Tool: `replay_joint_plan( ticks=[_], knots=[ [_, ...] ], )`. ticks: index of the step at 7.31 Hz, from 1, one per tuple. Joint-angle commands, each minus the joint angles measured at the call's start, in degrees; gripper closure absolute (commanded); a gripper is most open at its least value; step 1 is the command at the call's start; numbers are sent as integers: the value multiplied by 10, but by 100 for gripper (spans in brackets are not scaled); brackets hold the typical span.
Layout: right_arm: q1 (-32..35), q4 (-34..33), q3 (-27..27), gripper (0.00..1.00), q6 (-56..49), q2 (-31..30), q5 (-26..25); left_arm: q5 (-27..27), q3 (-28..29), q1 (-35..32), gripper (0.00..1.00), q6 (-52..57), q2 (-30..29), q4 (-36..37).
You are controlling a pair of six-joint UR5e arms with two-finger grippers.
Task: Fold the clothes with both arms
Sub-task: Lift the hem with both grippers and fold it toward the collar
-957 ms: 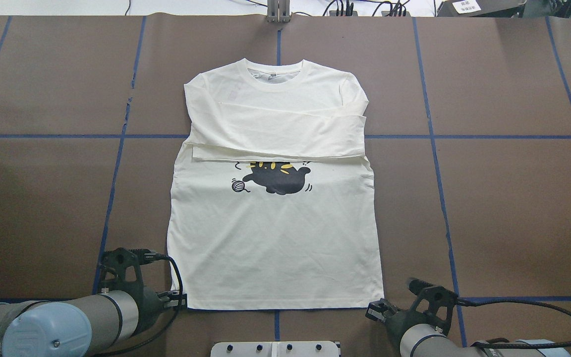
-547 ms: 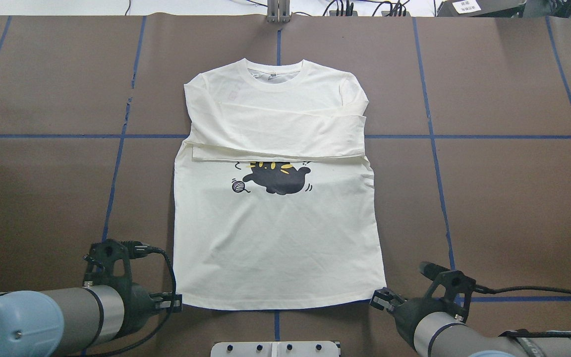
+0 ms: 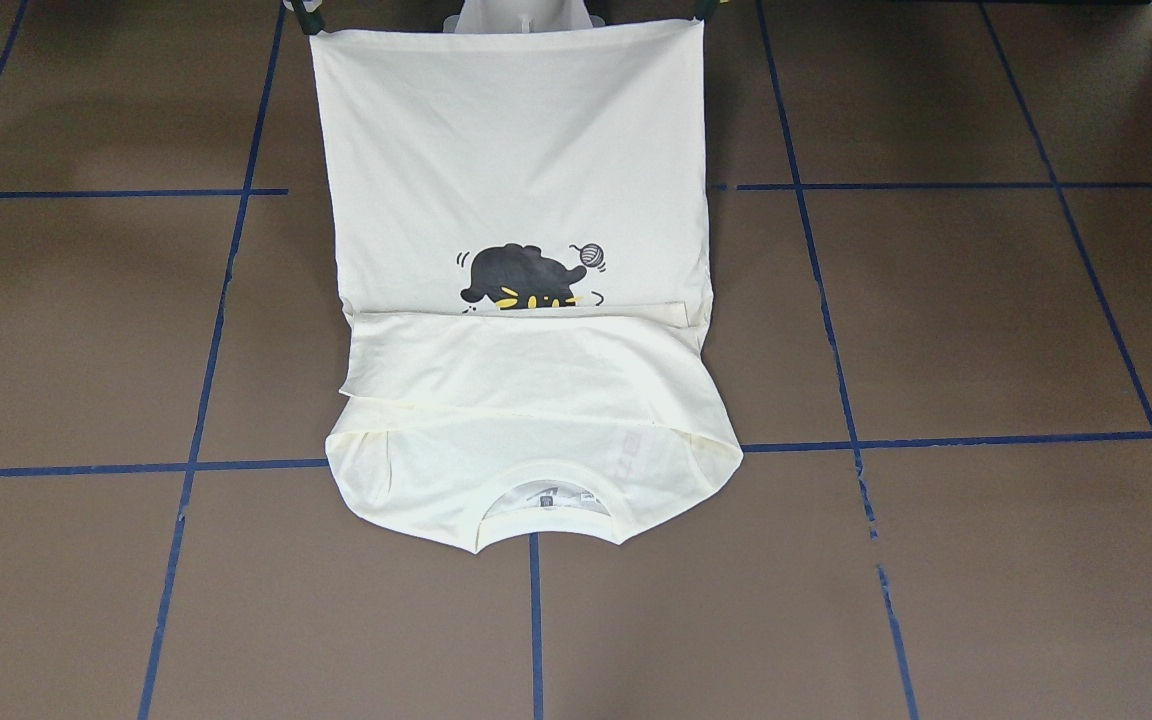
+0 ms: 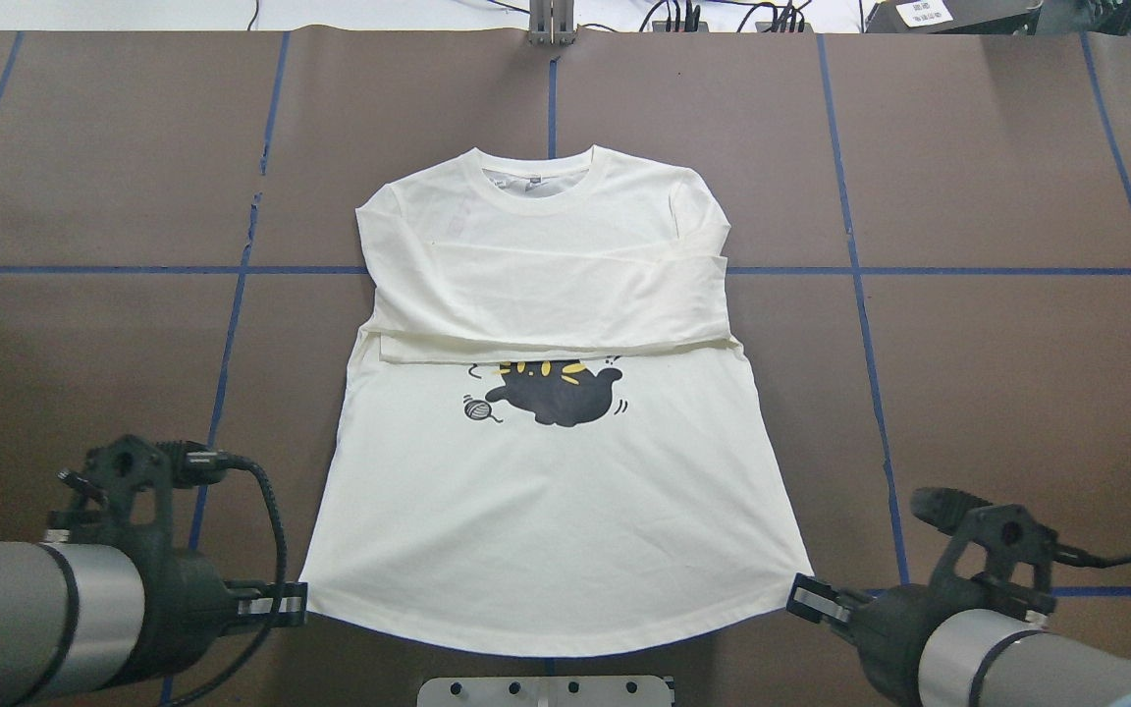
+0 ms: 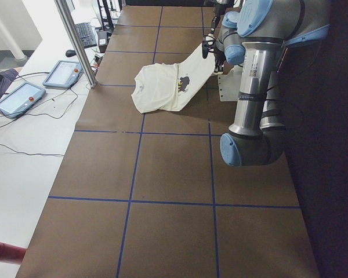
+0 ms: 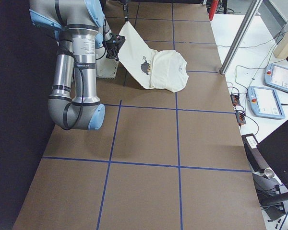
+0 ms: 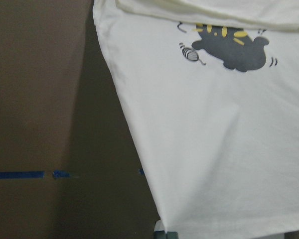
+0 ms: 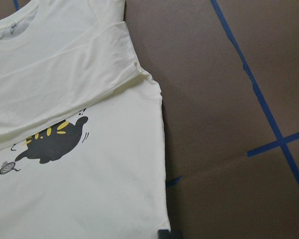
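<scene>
A cream long-sleeved shirt (image 4: 546, 511) with a black cat print (image 4: 551, 391) lies on the brown table, its sleeves folded across the chest. My left gripper (image 4: 293, 601) is shut on the hem's left corner. My right gripper (image 4: 803, 595) is shut on the hem's right corner. The hem is lifted off the table and stretched between them, while the collar end (image 4: 533, 182) rests on the table. In the front-facing view the raised hem (image 3: 506, 35) spans between the right gripper (image 3: 308, 20) and the left gripper (image 3: 704, 10). Each wrist view shows the shirt (image 7: 224, 149) (image 8: 84, 169) hanging from a corner.
A white mounting plate (image 4: 546, 690) sits at the table's near edge, between the arms. Blue tape lines (image 4: 1007, 271) grid the brown surface. A metal post (image 5: 75, 40) and tablets (image 5: 62, 73) stand beyond the far edge.
Both grippers have moved outward and up, raising the hem and spreading it wider. The shirt's collar end has slid a little toward the robot.
</scene>
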Motion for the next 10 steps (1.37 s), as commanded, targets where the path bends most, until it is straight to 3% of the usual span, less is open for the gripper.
replay_joint_plan(
  ticks=[1,3,5,8,10],
  knots=[
    [65,-24,-23,100,-79,60,31,-11,36,-62,100,94,-46,28],
    [224,-26,-160,100,-177,166,127,-17,145,-183,100,220,-113,29],
    [316,-6,-274,100,-237,210,159,-41,245,-270,100,313,-150,20],
    [384,168,-461,100,-282,222,179,-38,427,-296,100,327,-176,-129],
    [393,219,-558,100,-304,248,179,-15,565,-295,100,327,-205,-232]
  ],
)
